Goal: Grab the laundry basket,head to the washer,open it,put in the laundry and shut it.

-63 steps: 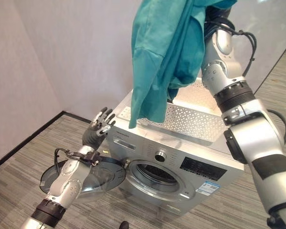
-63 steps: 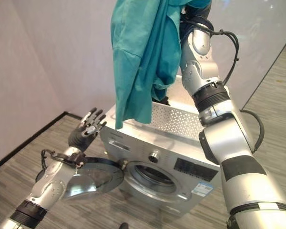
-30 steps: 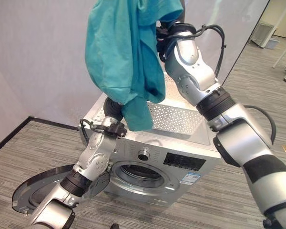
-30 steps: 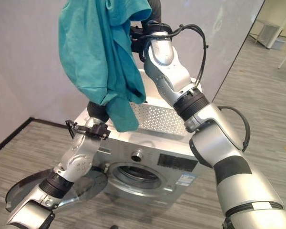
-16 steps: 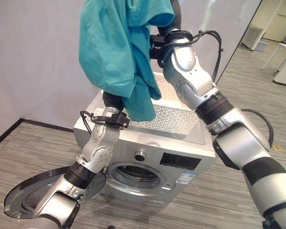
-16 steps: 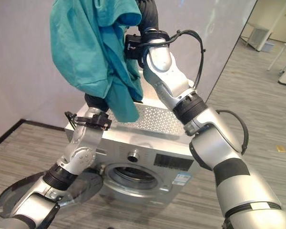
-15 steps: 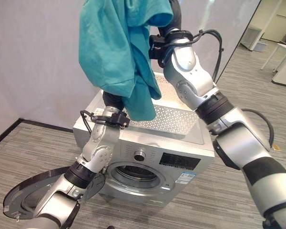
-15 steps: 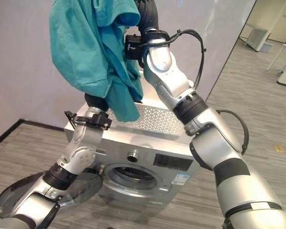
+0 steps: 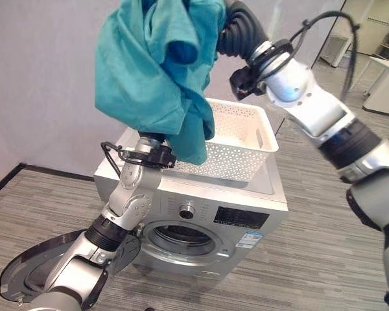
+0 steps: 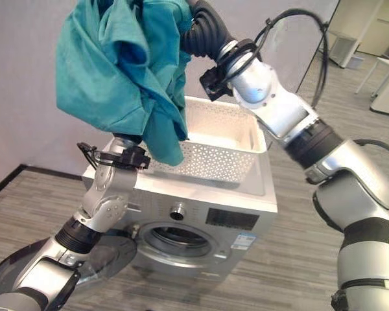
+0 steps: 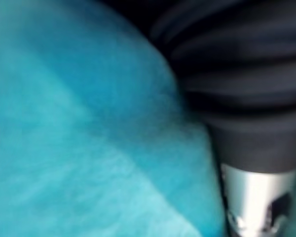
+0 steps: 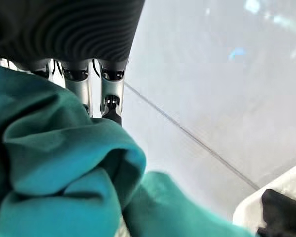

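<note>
A teal garment [image 9: 152,71] hangs high over the washer's left side, bunched at its top around my right hand [image 12: 111,94]. That hand's fingers press into the cloth, and its dark wrist cover [image 9: 243,29] sticks out beside the bundle. My left hand [image 9: 150,138] reaches up from the lower left behind the garment's lower edge, at the basket's left end. The cloth hides its fingers. A white perforated laundry basket [image 9: 246,139] stands on top of the silver washer [image 9: 201,214]. Something dark [image 12: 281,207] lies by the basket's rim. The drum opening [image 9: 181,240] stands open.
The washer's round door [image 9: 26,285] is swung wide open, low at the left, close to my left arm. A pale wall [image 9: 39,84] rises behind the washer. Striped grey flooring [image 9: 324,259] stretches to the right, with furniture [image 9: 382,84] far off.
My right arm has swung out to the right and its wrist now bends back toward the garment, which stays high. The basket shows more fully. My left hand has stayed behind the cloth.
</note>
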